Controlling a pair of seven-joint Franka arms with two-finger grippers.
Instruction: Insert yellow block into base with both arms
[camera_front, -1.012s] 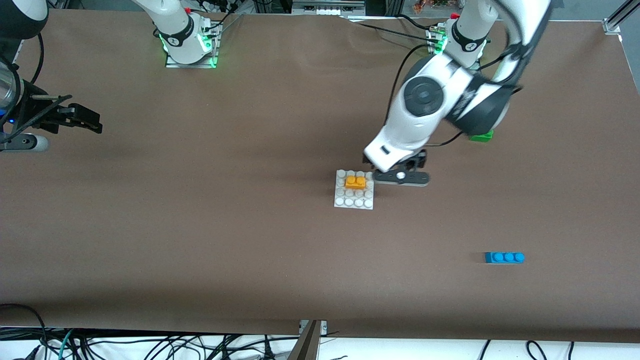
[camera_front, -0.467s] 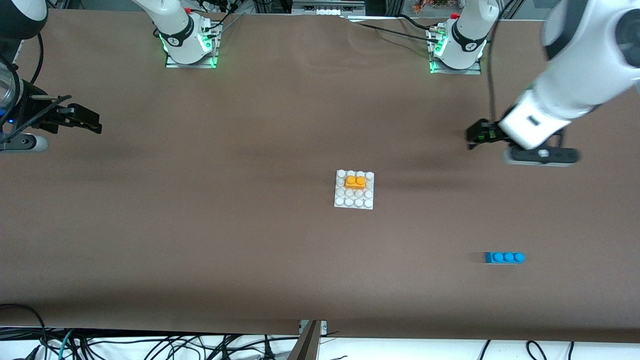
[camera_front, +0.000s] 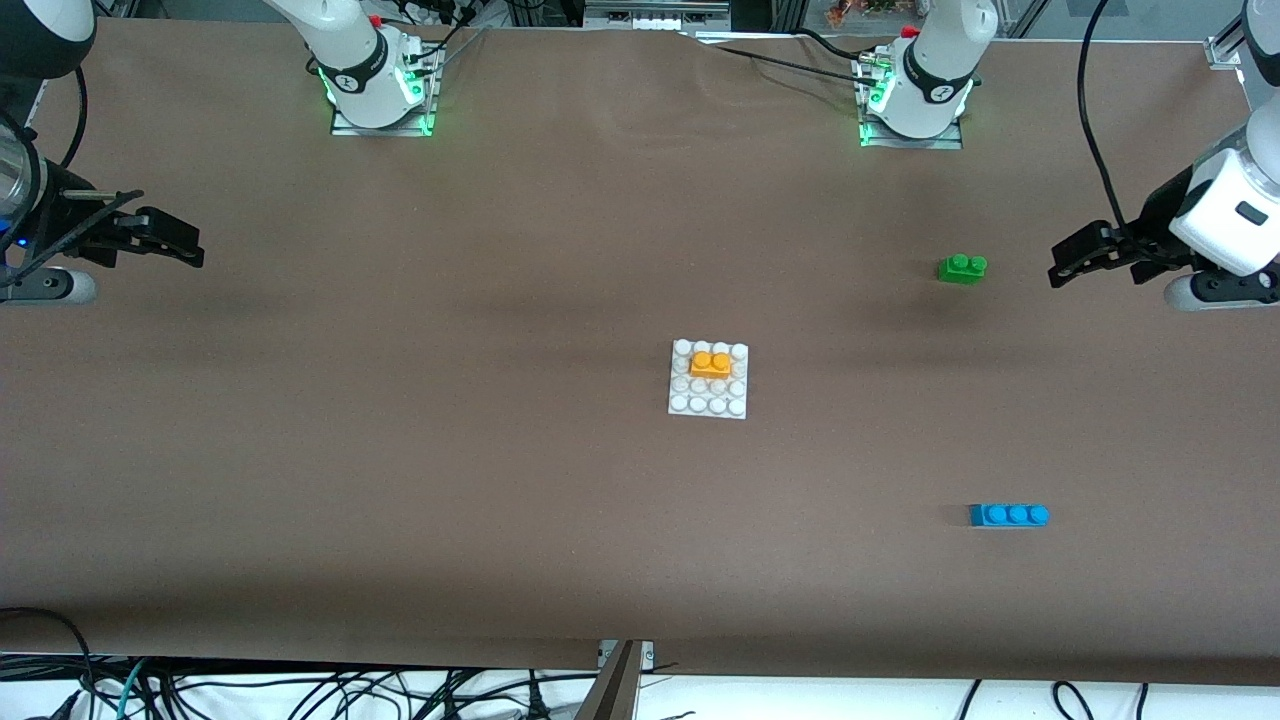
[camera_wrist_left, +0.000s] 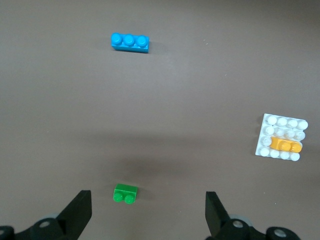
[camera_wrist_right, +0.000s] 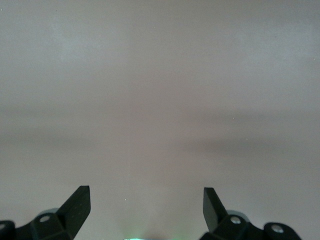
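**Inspector:** Status of the yellow block (camera_front: 710, 363)?

**Assistant:** It sits on the base (camera_front: 683, 404), in the stud rows toward the arms' bases, well apart from both pincers. Whether it is fully pressed home I cannot tell.

**Inspector:** The pincers?

**Assistant:** The left pincer (camera_front: 1068, 265) is spread and empty, up in the air at its own end of the surface; the green brick (camera_front: 962, 268) lies just past its fingertips, toward the middle. The right pincer (camera_front: 180, 244) is spread and empty too, waiting over bare brown surface (camera_wrist_right: 160, 100) at its own end.

**Inspector:** Risks?

**Assistant:** If the block is only resting on the studs, a nudge could tip it off. A low sweep by the left arm could knock the green brick or the blue brick (camera_front: 1008, 515).

**Inspector:** Materials?

**Assistant:** Hard, smooth plastic: a flat square white plate with round studs and a small two-stud block. The surface is matte brown sheet.
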